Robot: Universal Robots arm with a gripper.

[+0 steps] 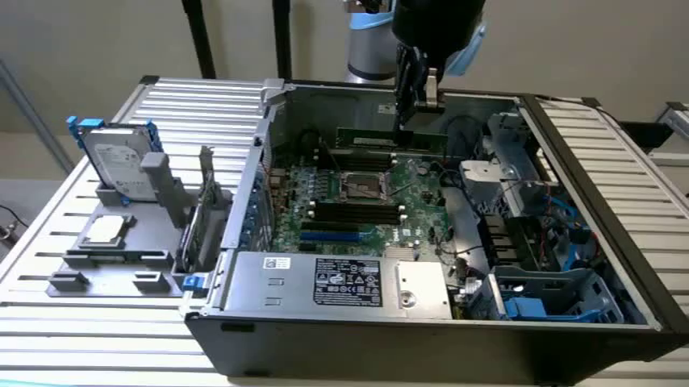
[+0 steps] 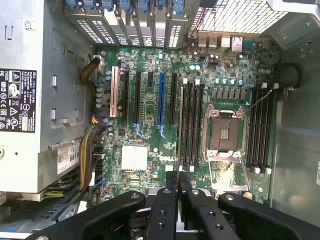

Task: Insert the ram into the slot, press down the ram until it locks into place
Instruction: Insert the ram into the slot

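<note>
Exterior view: pinches a thin, long green circuit-board ram stick (image 1: 372, 139) by its top edge in the black two-finger pincer (image 1: 406, 122). Holds it level over the rear of the open dark metal computer case (image 1: 323, 339) on the slatted aluminium table (image 1: 86, 339). Hangs clear above the large green motherboard (image 1: 418, 192), touching no socket.

Wrist view: looks straight down past the pincer (image 2: 177, 175), fingers (image 2: 167, 200) pressed close with only a slim gap, which fits a grip on a thin stick seen edge-on. Hard to make out the stick itself there. Long narrow black plastic memory slots (image 2: 190, 125) beside the silver CPU socket (image 2: 224, 132), all looking empty. Second bank (image 2: 262, 125) on the socket's other side, empty too. Same black slots in the exterior view (image 1: 356, 211), below the ram. Cannot tell which slot is the target.

Progress, as judged: ram gripped and in the air. Only roughly lined up with a slot bank, not inserted, not pressed, end clips not locked. Most of the task left.
</note>
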